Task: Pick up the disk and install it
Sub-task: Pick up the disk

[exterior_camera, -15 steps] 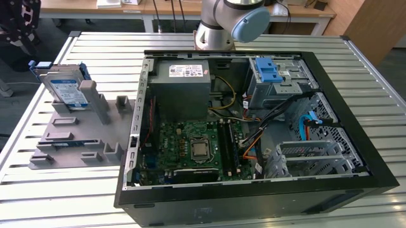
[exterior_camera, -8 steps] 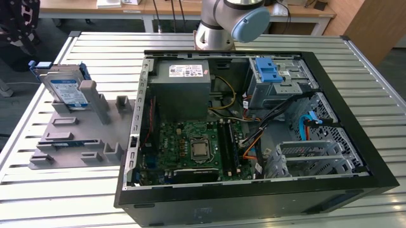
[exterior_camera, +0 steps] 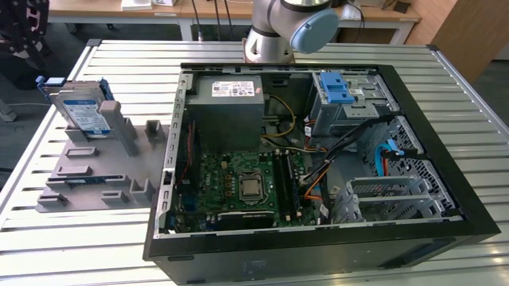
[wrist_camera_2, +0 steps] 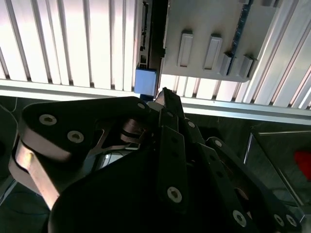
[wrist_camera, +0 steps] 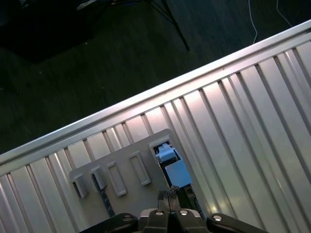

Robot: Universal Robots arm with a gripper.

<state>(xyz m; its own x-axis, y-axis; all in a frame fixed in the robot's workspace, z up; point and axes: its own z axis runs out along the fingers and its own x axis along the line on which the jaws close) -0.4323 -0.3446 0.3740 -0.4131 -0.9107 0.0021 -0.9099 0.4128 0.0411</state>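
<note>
Our gripper (wrist_camera: 170, 195) hangs high over the table with its fingertips drawn together and nothing between them. In both wrist views they point down toward the disk (wrist_camera: 174, 167), well apart from it. We judge the pick-up to be at its very start: an approach, with no contact made. A grasp from here would, in our view, call for the fingers to part first and then line up with the disk's narrow upper edge, since it stands on end and offers little else.

At the exterior view's left, the disk (exterior_camera: 83, 113) sits upright in a slot of a grey holder (exterior_camera: 95, 179), label facing out. Next comes the open computer case (exterior_camera: 318, 253), lying on its side, with the grey power supply (exterior_camera: 230, 119) and the green circuit board (exterior_camera: 230, 185) inside. Toward the exterior view's right, a metal drive cage (exterior_camera: 374, 104) carries a blue latch (exterior_camera: 335, 89). The disk is well apart from it, so installing is not yet done.

Everything rests on a ribbed metal table (exterior_camera: 80, 250), pale and shiny. Beyond it we see the arm (exterior_camera: 286, 30), wooden benches (exterior_camera: 80, 7), a wooden panel (exterior_camera: 469, 36) and a dark floor (wrist_camera: 73, 73).
</note>
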